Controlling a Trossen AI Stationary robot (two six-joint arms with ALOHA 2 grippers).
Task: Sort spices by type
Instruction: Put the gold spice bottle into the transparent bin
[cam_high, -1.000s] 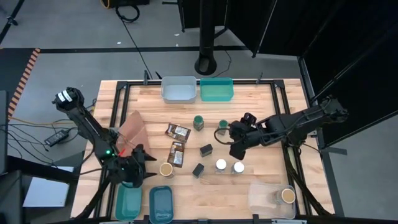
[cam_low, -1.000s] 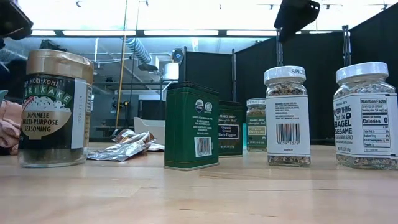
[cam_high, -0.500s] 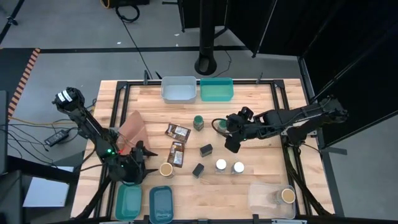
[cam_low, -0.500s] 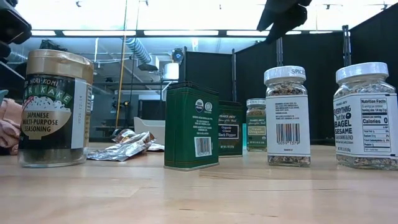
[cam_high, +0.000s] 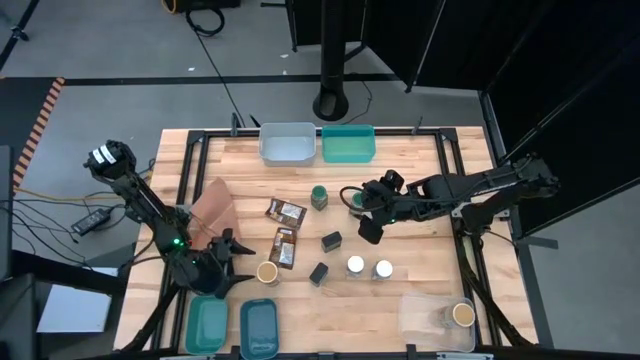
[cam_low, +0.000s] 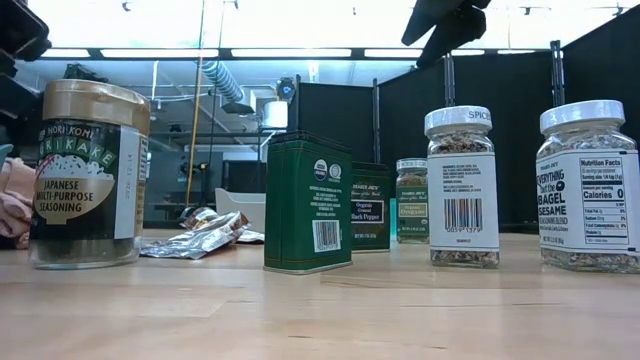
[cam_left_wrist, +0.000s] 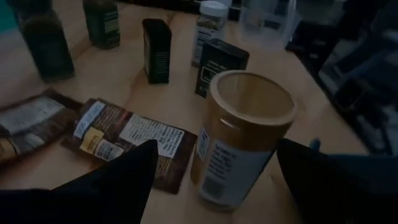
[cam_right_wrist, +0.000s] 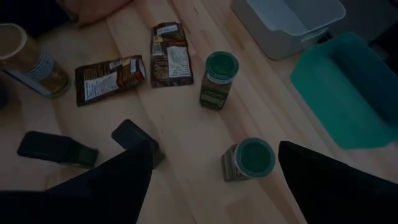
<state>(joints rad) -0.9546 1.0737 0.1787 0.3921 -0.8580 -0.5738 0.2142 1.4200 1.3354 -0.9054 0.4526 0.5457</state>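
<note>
Spices: jars (cam_high: 355, 265), black boxes (cam_high: 331, 240) and brown packets (cam_high: 285, 211) scattered mid-table
Left gripper (cam_high: 226, 270): low over the table's left side, fingers spread, empty, facing a tan-topped jar (cam_high: 267, 271)
Right gripper (cam_high: 362, 205): raised, fingers spread, empty, over a green-lidded jar (cam_right_wrist: 248, 158)

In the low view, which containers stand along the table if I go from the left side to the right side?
Tan-topped furikake jar → crumpled packets → large green tin → smaller pepper tin → green-lidded jar → white-lidded jar → white-lidded bagel sesame jar.
</note>
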